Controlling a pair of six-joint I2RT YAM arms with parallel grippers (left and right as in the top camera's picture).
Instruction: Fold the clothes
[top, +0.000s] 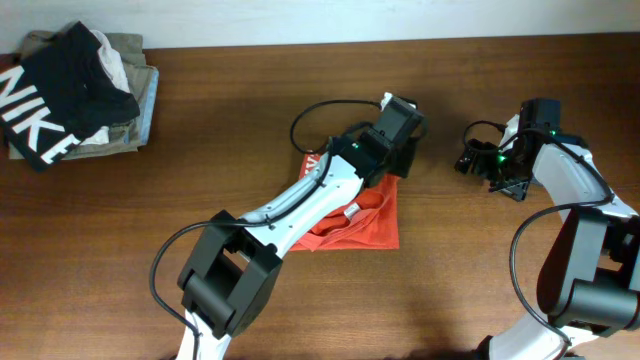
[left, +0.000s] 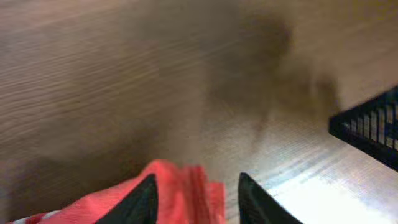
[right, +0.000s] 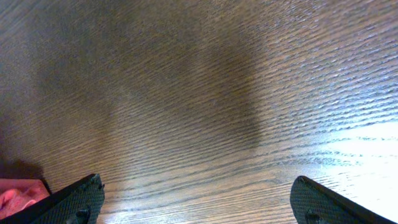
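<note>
The red-orange T-shirt (top: 362, 222) lies bunched in a compact shape at the table's middle, mostly under my left arm. My left gripper (top: 398, 158) is at the shirt's far right edge. In the left wrist view its fingers (left: 196, 200) are apart, with a ridge of the shirt's cloth (left: 183, 190) between them and a gap beside the right finger. My right gripper (top: 488, 165) is wide open and empty, low over bare wood to the right of the shirt. In the right wrist view (right: 196, 199) a corner of the shirt (right: 15, 198) shows at the lower left.
A black garment with white NIKE letters (top: 45, 95) lies on folded khaki garments (top: 128, 62) at the back left corner. The right gripper's black ribbed finger (left: 373, 134) shows at the right of the left wrist view. The table's back edge runs along the top.
</note>
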